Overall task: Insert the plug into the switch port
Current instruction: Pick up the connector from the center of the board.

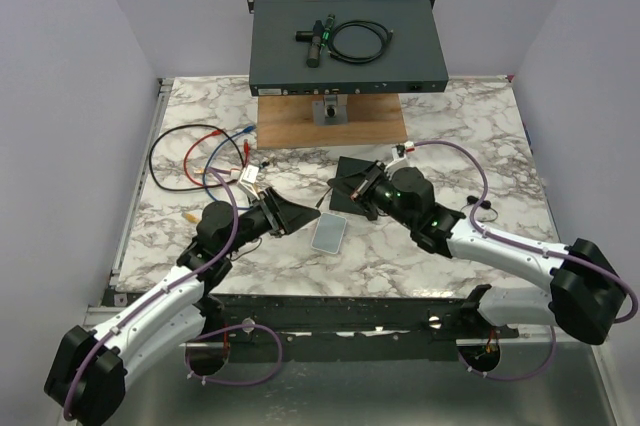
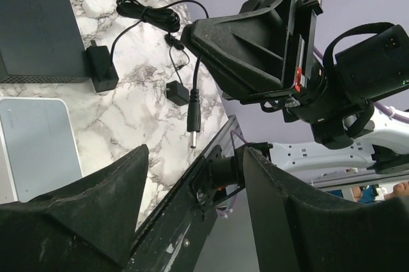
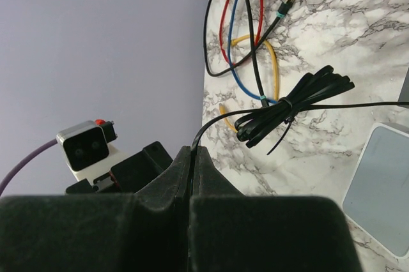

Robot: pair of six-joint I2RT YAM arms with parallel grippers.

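A black barrel plug (image 2: 193, 119) sticks out roughly level on its thin black cable (image 3: 211, 122), a little ahead of my left gripper's gap. My right gripper (image 3: 192, 151) is shut on that cable just behind the plug and is held above the table (image 1: 352, 186). Seen from the left wrist, the right gripper (image 2: 188, 32) sits above the plug. My left gripper (image 2: 197, 151) is open, with nothing between its fingers and its jaws well apart. It hovers left of a small grey-white switch box (image 1: 329, 234), which lies flat on the marble. The box's ports are hidden.
A large dark rack unit (image 1: 345, 46) stands at the back on a wooden board (image 1: 330, 124), with a coiled cable on top. Red, blue, yellow and black leads (image 1: 200, 151) lie at the left. A tied black cable bundle (image 3: 294, 109) and small black blocks (image 2: 101, 74) lie on the marble.
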